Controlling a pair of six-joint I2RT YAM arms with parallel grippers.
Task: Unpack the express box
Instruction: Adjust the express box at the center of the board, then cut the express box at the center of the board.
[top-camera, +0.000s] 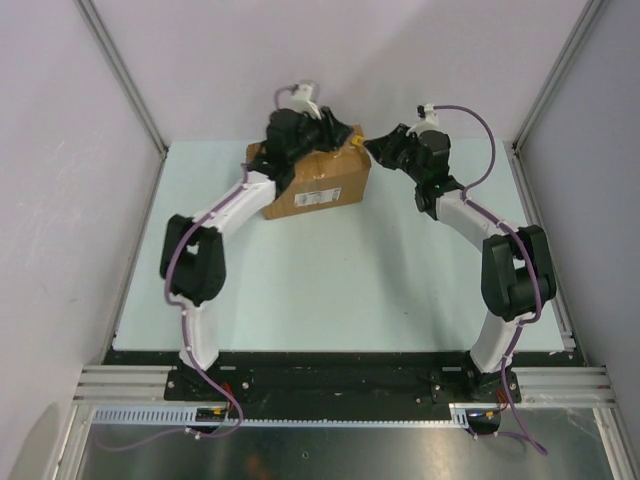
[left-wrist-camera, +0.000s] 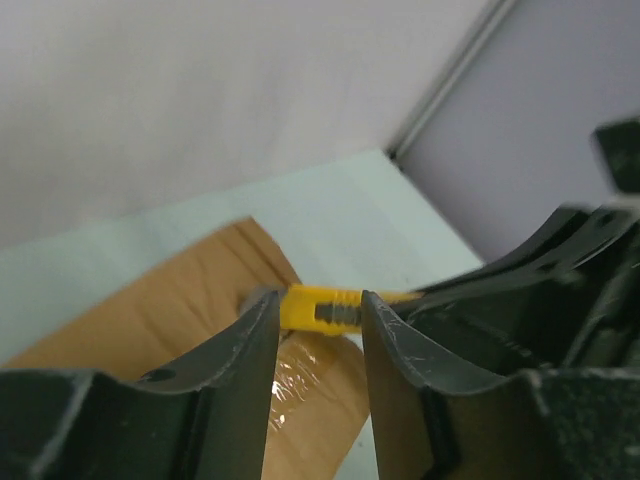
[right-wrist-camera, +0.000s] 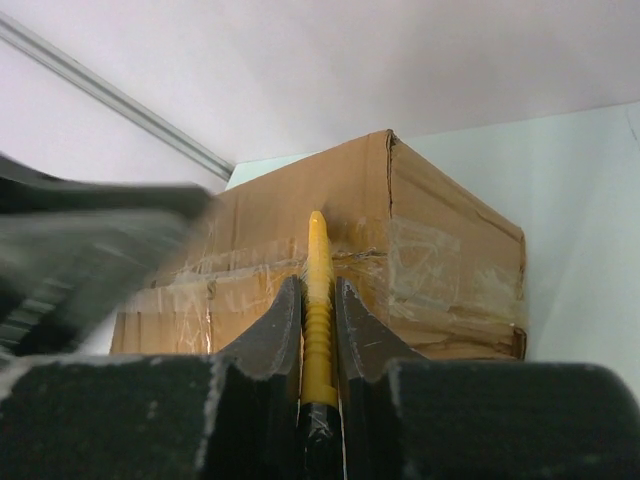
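A pale green table (top-camera: 350, 290) carries the express box (top-camera: 315, 185), a brown taped carton standing toward the far edge, left of centre, with both arms reaching in over it. The left gripper (top-camera: 325, 128) hangs over the carton's top near its far right corner, jaws spread. The right gripper (top-camera: 378, 145) sits just off that same corner, jaws pinching the yellow utility knife (right-wrist-camera: 316, 260) by its ribbed handle, tip pointed at the taped seam. In the left wrist view the knife crosses the gap between the spread fingers (left-wrist-camera: 250, 340); whether they touch it is hard to tell.
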